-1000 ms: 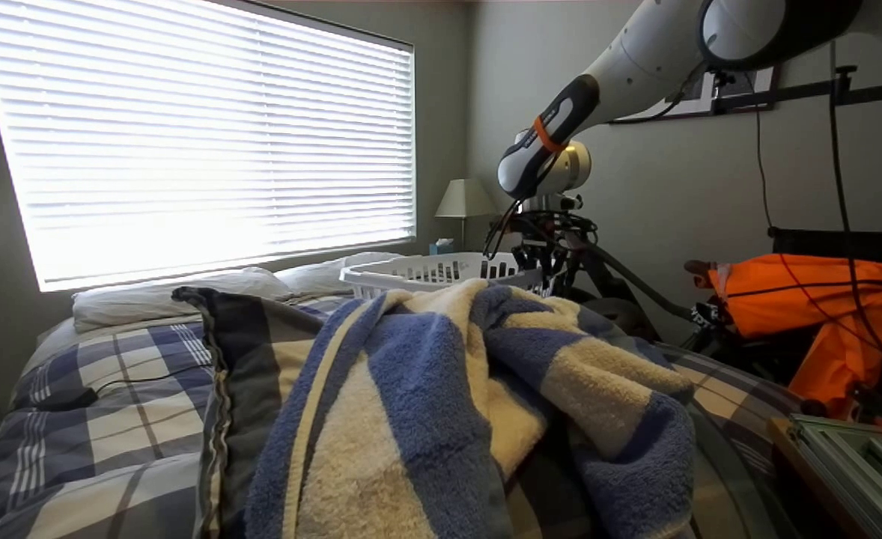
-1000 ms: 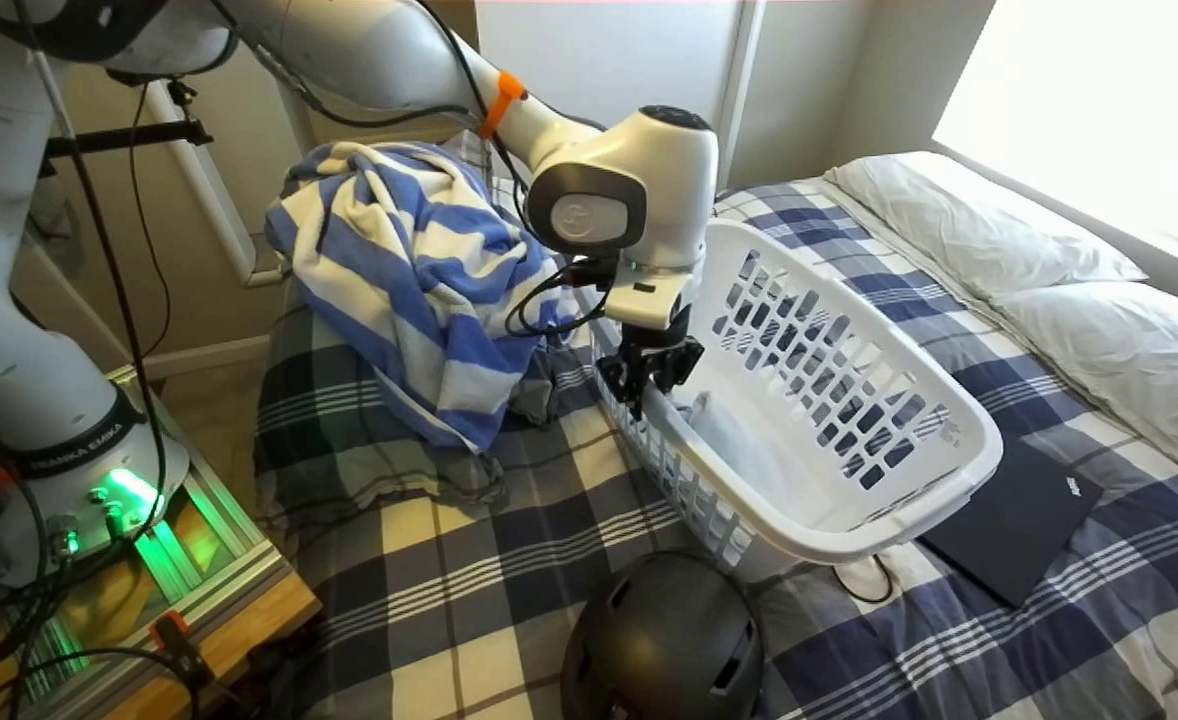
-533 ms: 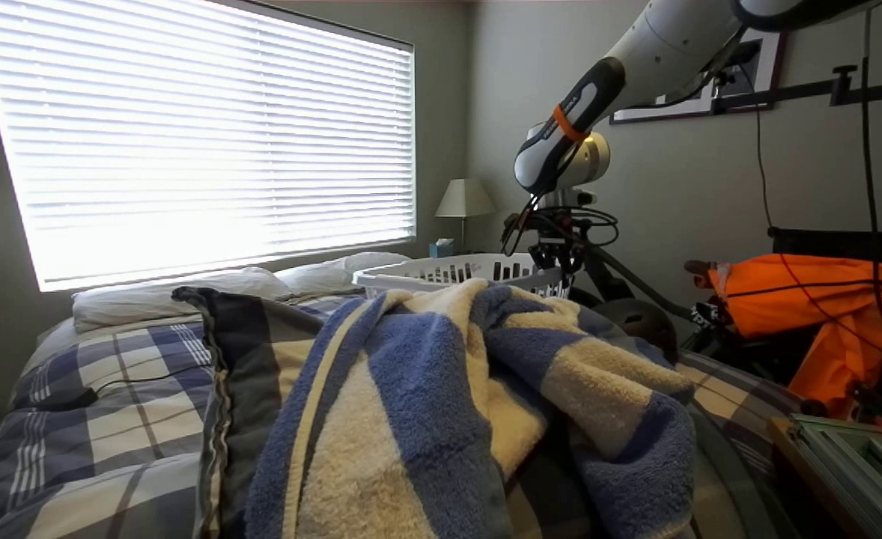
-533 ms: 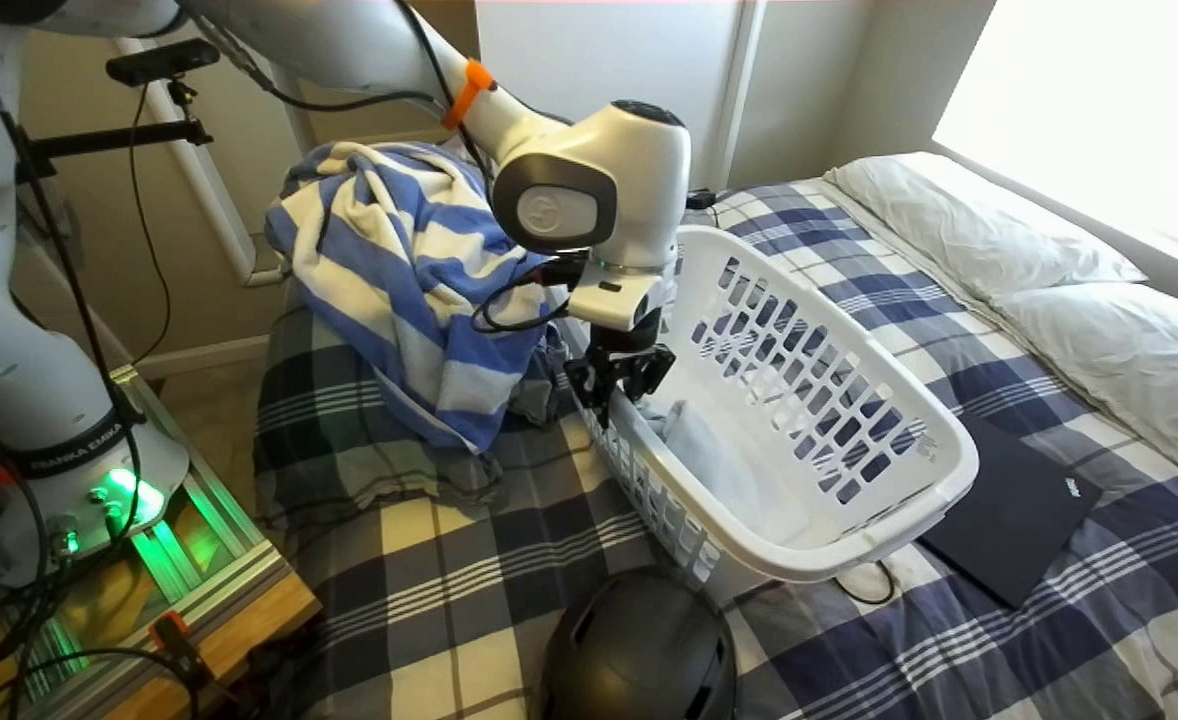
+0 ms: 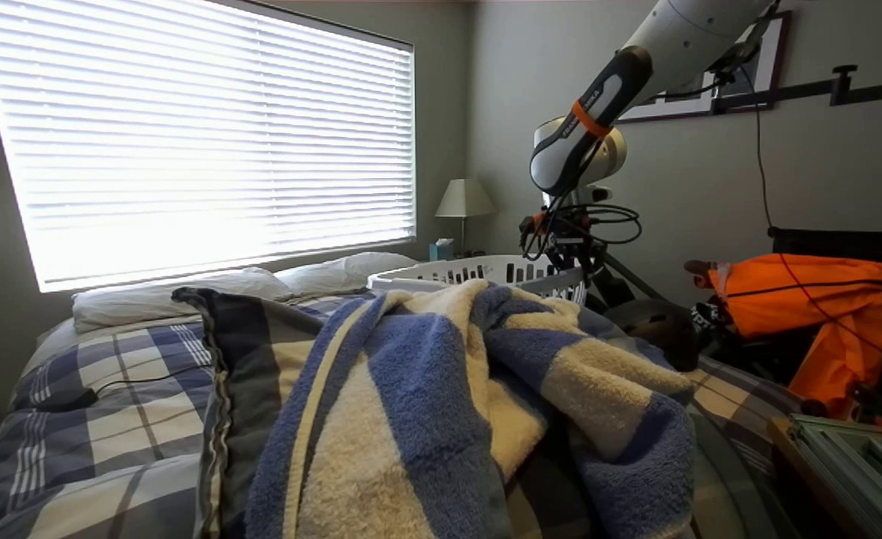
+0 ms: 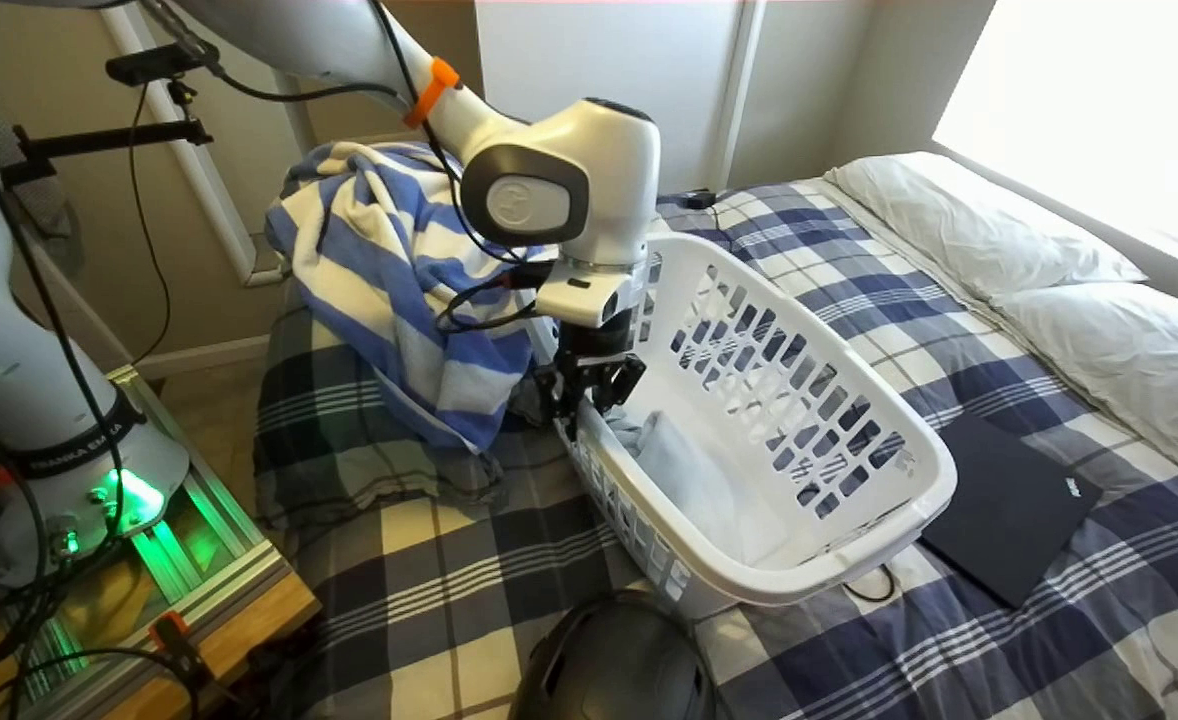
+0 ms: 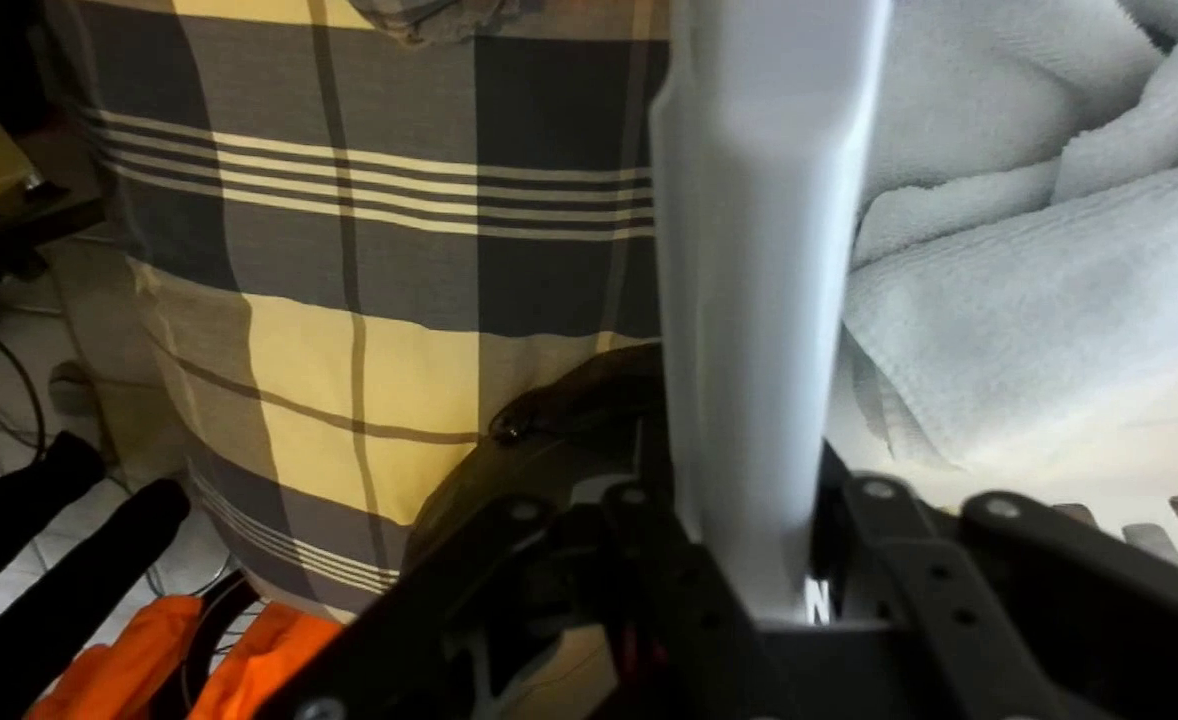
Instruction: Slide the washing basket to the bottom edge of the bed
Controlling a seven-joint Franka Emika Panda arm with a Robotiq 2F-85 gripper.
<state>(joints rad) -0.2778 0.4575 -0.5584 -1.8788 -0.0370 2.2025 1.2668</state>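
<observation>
Two fingers (image 7: pixel 909 545) clamped on washing basket (image 6: pixel 649 505) by its robot-side rim. Likely for dragging it down the bed (image 6: pixel 419 590).

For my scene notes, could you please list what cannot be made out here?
Washing basket: lower part hidden behind striped cloth in an exterior view.
Helmet: cut off by the picture's bottom edge in an exterior view.
Flat black object: lettering too small to read in an exterior view.

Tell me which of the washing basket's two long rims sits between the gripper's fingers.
On the washing basket, the long rim farther from the pillows. The gripper straddles it; the pillow-side long rim, opposite, has nothing gripping it.
</observation>
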